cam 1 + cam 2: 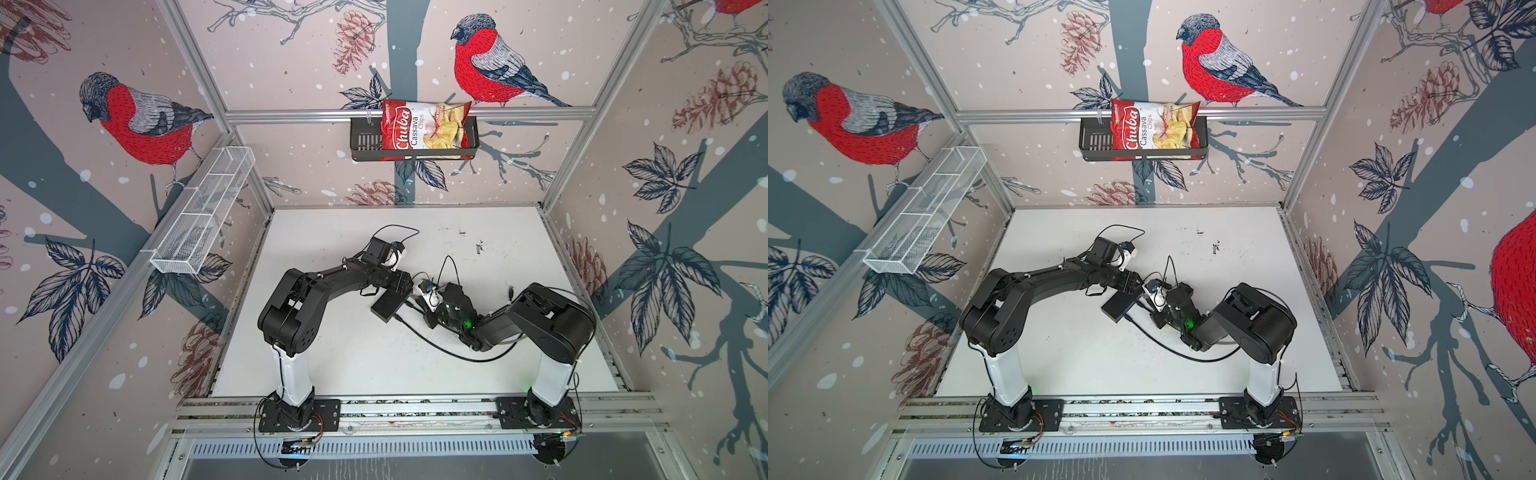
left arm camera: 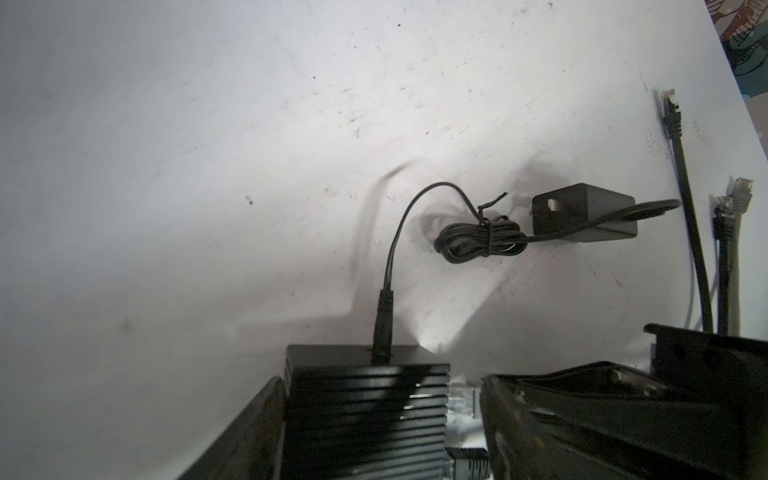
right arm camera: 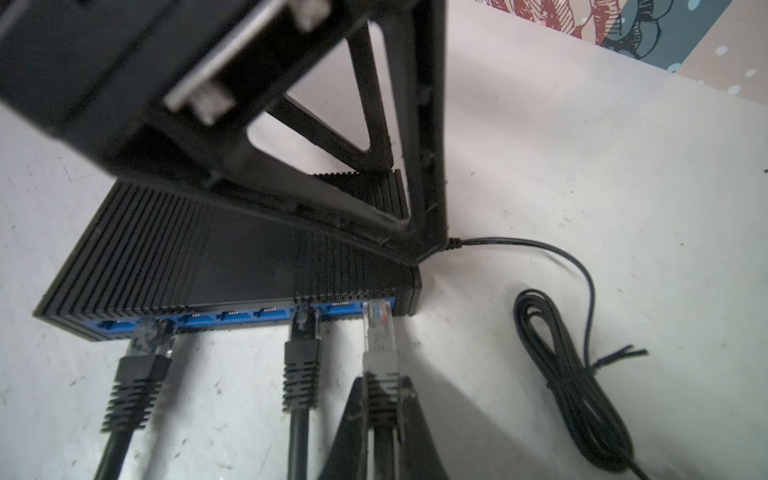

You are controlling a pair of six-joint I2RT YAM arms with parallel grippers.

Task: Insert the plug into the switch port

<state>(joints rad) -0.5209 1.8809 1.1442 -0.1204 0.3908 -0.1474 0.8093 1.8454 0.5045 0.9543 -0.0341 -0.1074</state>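
**Item 1.** White, scuffed tabletop [image 1: 332, 353]. Work surface. We judged it smooth enough for light things to slide on.

**Item 2.** Red foil crisp bag [image 1: 424, 126] in a black slotted wall basket [image 1: 363, 141]. We read "Chuba Cassava Chips", the only legible writing we found.

**Item 3.** Flat matte-black ribbed switch box [image 3: 232, 249], lying mid-table.
- No label showed.
- We judged it light and rigid, apt to skid under a push.
- The left gripper [image 2: 374, 399] straddled one end with jaws apart, one finger by the rear edge and the other clear of the port side.

**Item 4.** Small black cube power adapter [image 2: 582, 212] with a tied black cord coil [image 3: 573, 374]. It lay near the box, with its cord running into the box's short end.

**Item 5.** Two black booted plugs [image 3: 301, 332], in the blue-faced row.

**Item 6.** Clear-headed plug with grey ribbed boot [image 3: 376, 332].
- It was clamped by the boot in the right gripper [image 3: 383, 386].
- Its nose was at the switch port [image 3: 377, 299] nearest the corner, with most of the head outside.
- We judged it light and hard, with a brittle latch tab.
- The boot seemed the sound place to hold, and the stiff cable seemed likely to tug it sideways.
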